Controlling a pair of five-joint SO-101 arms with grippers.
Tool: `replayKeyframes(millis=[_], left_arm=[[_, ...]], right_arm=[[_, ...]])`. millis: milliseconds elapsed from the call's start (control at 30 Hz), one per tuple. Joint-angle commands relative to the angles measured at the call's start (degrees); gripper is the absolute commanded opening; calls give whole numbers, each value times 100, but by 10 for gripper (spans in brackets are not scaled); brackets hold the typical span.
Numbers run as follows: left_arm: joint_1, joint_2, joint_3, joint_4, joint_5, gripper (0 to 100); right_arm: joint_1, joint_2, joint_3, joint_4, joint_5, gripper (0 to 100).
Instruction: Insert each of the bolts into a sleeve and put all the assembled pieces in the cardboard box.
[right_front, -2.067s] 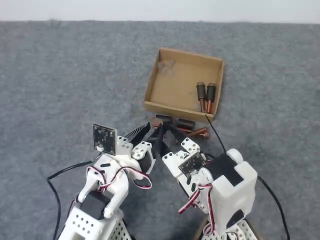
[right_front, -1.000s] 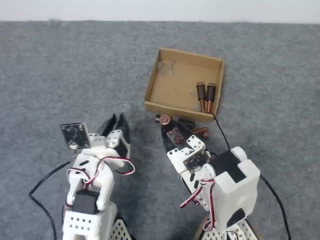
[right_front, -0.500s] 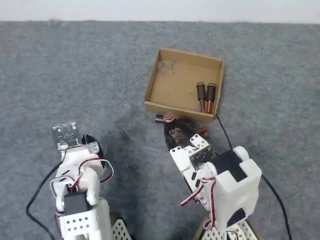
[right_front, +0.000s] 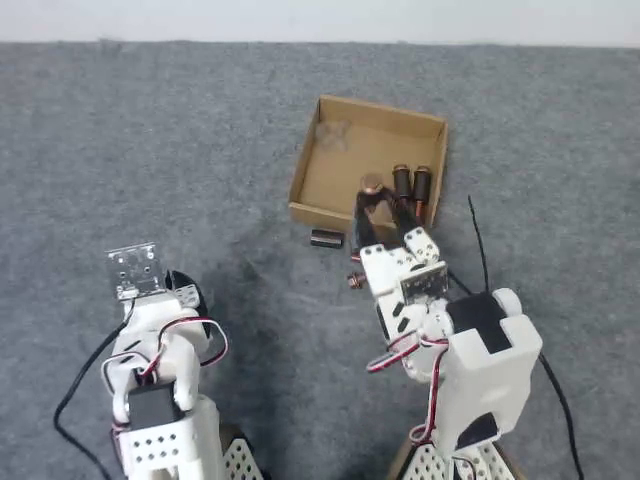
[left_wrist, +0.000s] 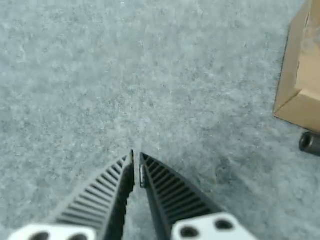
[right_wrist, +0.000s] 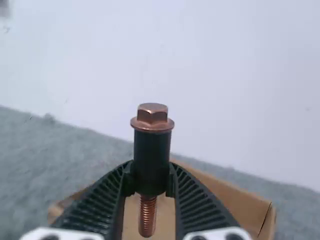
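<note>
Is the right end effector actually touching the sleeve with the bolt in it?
Touching. The right wrist view shows the right end effector clamped on the black sleeve, a finger pressed against each side, with the bolt through it.

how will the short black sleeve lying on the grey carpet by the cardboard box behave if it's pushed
The short black cylindrical sleeve lies on its side, so a push across it would probably roll it, though the rough grey carpet should slow that. It looks rigid and small, so it is likely light and keeps its shape when gripped.
</note>
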Motion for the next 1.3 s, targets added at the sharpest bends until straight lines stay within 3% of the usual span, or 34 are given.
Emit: replayKeyframes(millis=[0, 133, 267, 667, 867, 1267], left_arm=[[-18, -105, -66, -185, -79, 12], [-18, -105, -66, -185, -79, 12], [-9, -105, -66, -185, -79, 12], [-9, -105, -66, -185, -79, 12], [-9, -105, -66, -193, -79, 12], [-9, -88, -66, -316, -79, 12]], right_arm=[[119, -163, -571, 101, 141, 6], [101, -664, -826, 884, 642, 6], [101, -1675, -932, 1982, 615, 6], [110, -4488, -2154, 7503, 615, 6], [110, -4382, -3490, 9877, 466, 6], [163, -2967, -5758, 12470, -519, 6]])
